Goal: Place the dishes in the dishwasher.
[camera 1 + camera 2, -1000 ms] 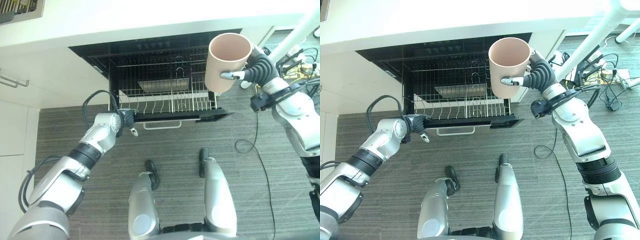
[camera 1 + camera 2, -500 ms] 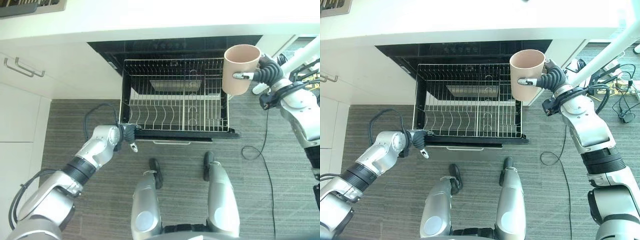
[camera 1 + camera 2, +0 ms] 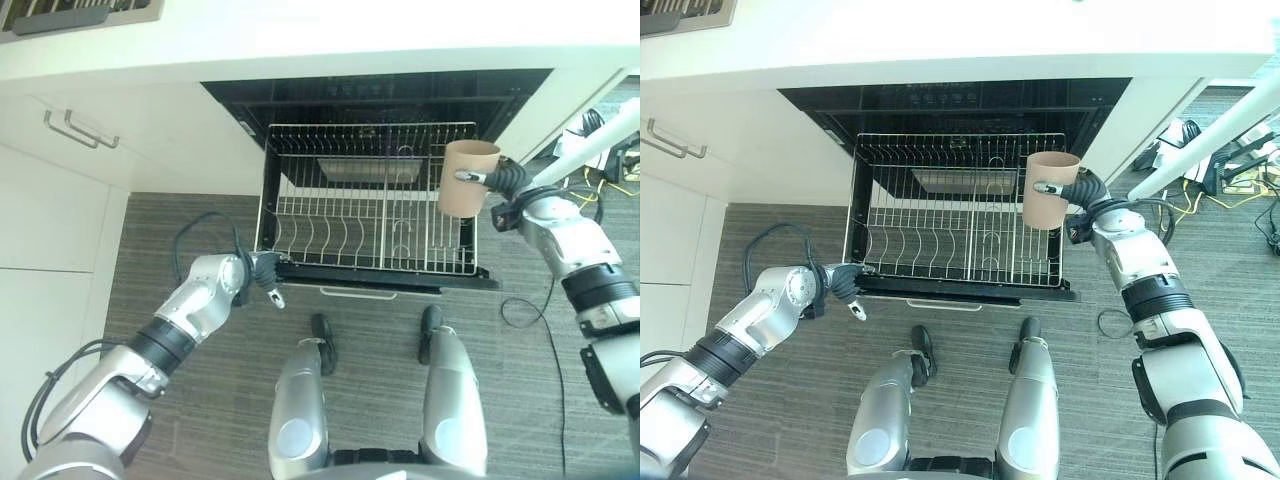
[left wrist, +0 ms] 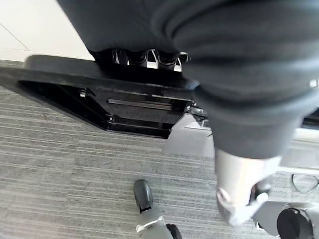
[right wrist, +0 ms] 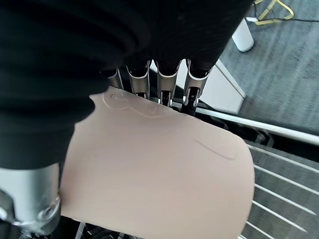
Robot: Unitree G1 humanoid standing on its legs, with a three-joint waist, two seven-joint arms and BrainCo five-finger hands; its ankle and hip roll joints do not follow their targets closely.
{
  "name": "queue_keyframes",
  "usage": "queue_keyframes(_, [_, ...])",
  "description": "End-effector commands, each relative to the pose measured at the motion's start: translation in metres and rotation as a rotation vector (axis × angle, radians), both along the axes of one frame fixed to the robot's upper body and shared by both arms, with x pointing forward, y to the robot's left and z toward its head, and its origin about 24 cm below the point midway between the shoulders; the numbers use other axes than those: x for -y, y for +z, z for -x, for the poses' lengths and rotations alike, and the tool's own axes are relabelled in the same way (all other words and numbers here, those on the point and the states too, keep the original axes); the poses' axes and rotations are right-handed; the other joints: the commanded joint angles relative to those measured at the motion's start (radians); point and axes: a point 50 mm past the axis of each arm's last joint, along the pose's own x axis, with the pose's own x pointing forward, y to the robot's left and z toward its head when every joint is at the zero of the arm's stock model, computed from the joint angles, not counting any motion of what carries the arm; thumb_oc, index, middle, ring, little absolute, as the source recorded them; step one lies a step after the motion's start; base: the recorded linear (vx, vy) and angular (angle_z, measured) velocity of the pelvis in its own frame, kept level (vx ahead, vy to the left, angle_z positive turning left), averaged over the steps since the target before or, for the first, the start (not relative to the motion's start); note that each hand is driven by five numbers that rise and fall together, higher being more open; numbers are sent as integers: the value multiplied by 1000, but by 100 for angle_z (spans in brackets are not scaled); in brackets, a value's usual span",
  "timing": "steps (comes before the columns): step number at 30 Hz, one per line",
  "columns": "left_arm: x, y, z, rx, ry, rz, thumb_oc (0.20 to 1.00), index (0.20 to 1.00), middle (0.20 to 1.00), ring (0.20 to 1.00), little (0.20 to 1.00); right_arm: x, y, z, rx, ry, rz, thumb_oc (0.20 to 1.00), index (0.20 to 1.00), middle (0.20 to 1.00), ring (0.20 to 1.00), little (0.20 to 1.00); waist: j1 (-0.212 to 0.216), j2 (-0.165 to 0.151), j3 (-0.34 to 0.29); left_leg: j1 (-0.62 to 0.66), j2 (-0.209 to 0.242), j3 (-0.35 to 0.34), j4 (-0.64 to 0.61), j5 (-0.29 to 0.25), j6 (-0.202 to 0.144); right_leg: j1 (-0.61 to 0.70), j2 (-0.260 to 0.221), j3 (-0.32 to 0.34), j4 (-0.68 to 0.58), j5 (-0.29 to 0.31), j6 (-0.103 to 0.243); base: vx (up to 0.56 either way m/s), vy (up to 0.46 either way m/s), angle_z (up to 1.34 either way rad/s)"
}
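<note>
A pale pink cup hangs mouth up over the right edge of the pulled-out wire rack. My right hand is shut on it: the fingers wrap its side and the thumb presses the near wall. Rows of tines line the rack and no dishes show among them. My left hand is at the front left corner of the dishwasher's black front edge. Its fingers curl over that edge and the thumb hangs free below.
White cabinets with bar handles stand to the left under a white counter. A white pole and loose cables lie to the right of the dishwasher. Grey striped floor spreads in front.
The camera has shifted. My right hand has brought the cup down and closer to the rack's right side. The rack stands further out of the dishwasher, with my left hand still on its front edge.
</note>
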Motion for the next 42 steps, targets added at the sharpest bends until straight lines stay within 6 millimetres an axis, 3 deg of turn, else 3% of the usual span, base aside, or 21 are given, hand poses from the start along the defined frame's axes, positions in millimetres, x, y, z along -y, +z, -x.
queue_keyframes(1, [-15,-76,61,-368,44,24,1000,1000,1000,1000,1000,3,30,-8,72,-40,-6,200,200,200,200,200,64,-9,-18,-28,12,-58,32,-57,11,42,-52,-41,0,-71,28,33,43,3])
queue_keyframes(9, [-4,-60,52,-322,-11,54,1000,1000,1000,1000,1000,1,23,-22,-45,-134,0,200,200,200,200,200,103,19,-18,-25,-1,-72,32,-52,10,46,-70,-55,13,-74,23,20,22,3])
queue_keyframes(13, [-1,-58,53,-324,-13,61,1000,1000,1000,1000,1000,25,11,-19,-133,-249,-16,200,200,200,200,200,120,42,-18,-22,-10,-77,26,-46,15,44,-83,-65,27,-77,21,13,31,8])
queue_keyframes(18, [-1,-65,63,-348,-23,72,1000,1000,1000,1000,1000,53,19,-14,-129,-330,6,200,200,200,200,200,127,60,-18,-12,-14,-75,19,-40,15,49,-89,-68,37,-81,19,4,32,7])
queue_keyframes(26, [-2,-77,78,-364,-16,76,1000,1000,1000,1000,1000,77,22,-4,-150,-384,31,200,200,200,200,200,124,50,-21,-6,0,-69,29,-43,18,54,-87,-69,50,-86,14,11,-3,0])
queue_keyframes(27, [-3,-79,80,-370,-9,75,1000,1000,1000,1000,1000,81,21,-3,-159,-392,35,200,200,200,200,200,122,44,-26,4,0,-74,36,-66,11,60,-85,-60,62,-109,24,89,-26,1])
queue_keyframes(30, [-4,-80,81,-370,-3,78,1000,1000,1000,1000,1000,84,20,-1,-173,-396,33,200,200,200,200,200,120,42,-24,-5,6,-66,36,-45,18,51,-84,-64,60,-89,13,7,-11,-1])
queue_keyframes(32, [-3,-80,82,-372,-6,79,1000,1000,1000,1000,1000,85,18,0,-184,-396,32,200,200,200,200,200,121,42,-26,1,5,-72,44,-66,13,56,-83,-56,69,-110,21,0,0,0])
queue_keyframes(33, [-3,-80,82,-371,-8,83,1000,1000,1000,1000,1000,84,18,-1,-190,-391,32,200,200,200,200,200,120,45,-24,-9,7,-65,41,-45,20,46,-85,-61,64,-89,12,0,0,0])
queue_keyframes(35, [-2,-81,83,-367,-12,90,1000,1000,1000,1000,1000,82,15,-1,-203,-381,31,200,200,200,200,200,120,48,-26,-3,2,-71,53,-71,14,48,-88,-51,81,-116,20,45,10,1])
queue_keyframes(42, [3,-76,80,-355,-15,115,1000,1000,1000,1000,1000,72,6,-3,-250,-361,37,200,200,200,200,200,121,63,-25,-6,-3,-72,60,-72,15,43,-98,-46,94,-122,18,12,16,0])
